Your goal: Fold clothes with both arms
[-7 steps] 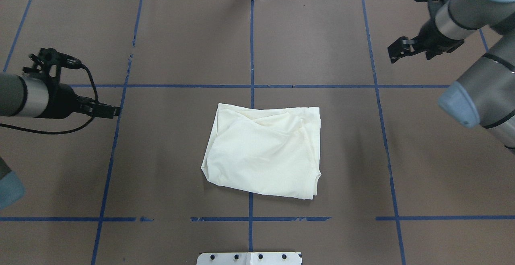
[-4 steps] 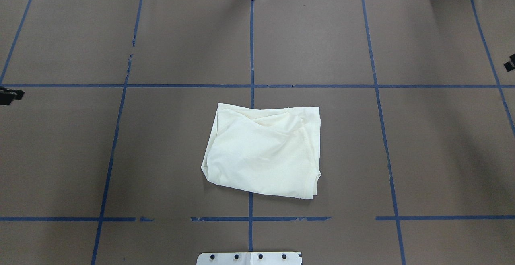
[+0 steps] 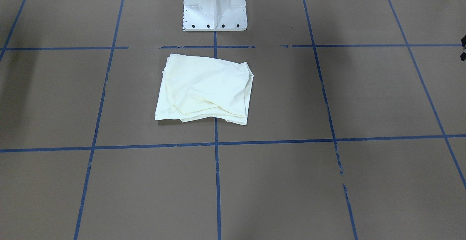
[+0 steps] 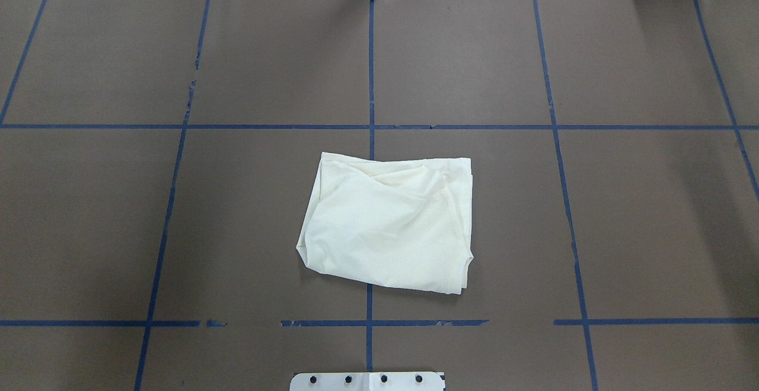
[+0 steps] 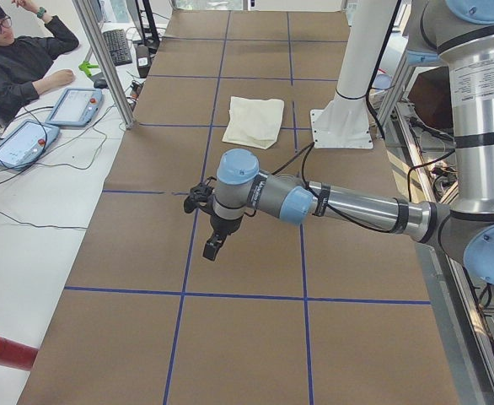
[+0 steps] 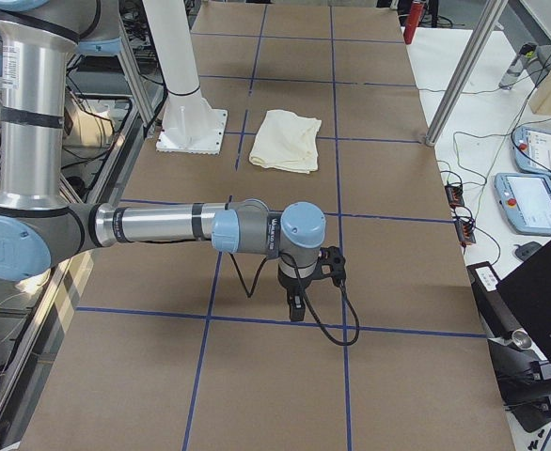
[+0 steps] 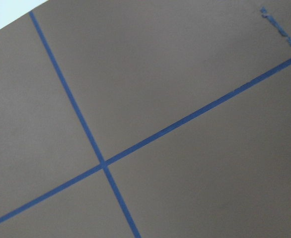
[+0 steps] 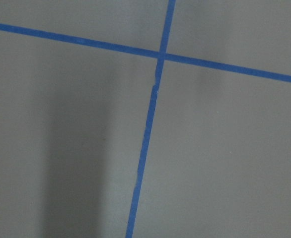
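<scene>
Left gripper: hangs pointing down above the brown table cover, near a blue tape line at the table's left end. It shows only from the side, so I cannot tell whether its fingers are apart or together. Nothing dangles from it.

Right gripper: at the opposite end of the table, also pointing down above the cover. It too shows only from the side, so the spread of its fingers cannot be told. No cloth is on it.

Shirt: a folded cream packet lying flat, just beyond the white base plate and across the centre tape line. In the overhead view its long axis runs 9 to 3 o'clock, and its near edge slopes down toward 5 o'clock.

Bearing: the shirt lies toward 3 o'clock from the left gripper and toward 9 o'clock from the right gripper. Both are well apart from it and outside the overhead frame. Neither looks clearly nearer. As a judgement, any further fold would need both arms to come inward along that axis first.

Hidden or unclear:
- No print, collar or sleeves can be seen.
- Layers bunch along the shirt's 12 o'clock edge, and how many there are is uncertain.
- Both wrist cameras show only tape crossings.
- A black sliver at the front view's right edge is cut off and cannot be identified.
</scene>
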### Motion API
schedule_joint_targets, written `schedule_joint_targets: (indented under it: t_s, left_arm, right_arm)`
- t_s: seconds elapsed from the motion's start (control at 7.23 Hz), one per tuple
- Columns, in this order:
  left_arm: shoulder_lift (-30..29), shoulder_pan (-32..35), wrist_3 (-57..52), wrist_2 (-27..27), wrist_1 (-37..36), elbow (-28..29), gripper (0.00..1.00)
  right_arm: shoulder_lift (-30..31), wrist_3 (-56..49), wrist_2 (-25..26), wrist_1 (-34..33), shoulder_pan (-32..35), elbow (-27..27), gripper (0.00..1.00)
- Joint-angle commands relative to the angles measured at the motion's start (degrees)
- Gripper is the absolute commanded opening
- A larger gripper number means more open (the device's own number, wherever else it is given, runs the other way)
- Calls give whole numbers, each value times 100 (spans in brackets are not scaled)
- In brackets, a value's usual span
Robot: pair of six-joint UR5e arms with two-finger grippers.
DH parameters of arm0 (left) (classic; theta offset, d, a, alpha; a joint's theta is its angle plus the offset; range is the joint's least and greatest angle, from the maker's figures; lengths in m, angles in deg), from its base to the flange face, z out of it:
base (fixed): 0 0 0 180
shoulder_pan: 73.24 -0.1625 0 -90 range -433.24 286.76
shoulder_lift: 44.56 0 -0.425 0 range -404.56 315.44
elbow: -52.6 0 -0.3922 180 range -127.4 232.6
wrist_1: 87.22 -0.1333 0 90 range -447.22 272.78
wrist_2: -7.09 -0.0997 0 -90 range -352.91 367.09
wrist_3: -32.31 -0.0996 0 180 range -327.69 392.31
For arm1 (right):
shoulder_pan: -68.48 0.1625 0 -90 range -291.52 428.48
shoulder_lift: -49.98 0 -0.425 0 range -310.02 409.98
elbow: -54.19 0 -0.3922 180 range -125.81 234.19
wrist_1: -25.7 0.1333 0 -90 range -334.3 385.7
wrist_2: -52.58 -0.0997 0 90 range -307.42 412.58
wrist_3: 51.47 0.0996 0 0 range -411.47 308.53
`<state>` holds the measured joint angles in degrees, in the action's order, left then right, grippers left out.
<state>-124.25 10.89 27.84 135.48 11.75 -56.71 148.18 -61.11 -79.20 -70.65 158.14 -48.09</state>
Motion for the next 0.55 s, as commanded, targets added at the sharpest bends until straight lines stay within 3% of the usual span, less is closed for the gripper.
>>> schedule_joint_targets:
  t_s: [0.0,0.14,0.41]
  left_arm:
    - [-133,218,-124,350,-1318,434,100]
    - [-212,253,-237,527,-1684,584,100]
    - [-352,236,-222,460,-1679,595,100]
  right_arm:
    - [120,32,12,-15,43,15,100]
    - [128,75,-40,-15,43,24,100]
    - [163,67,-92,2,78,58,100]
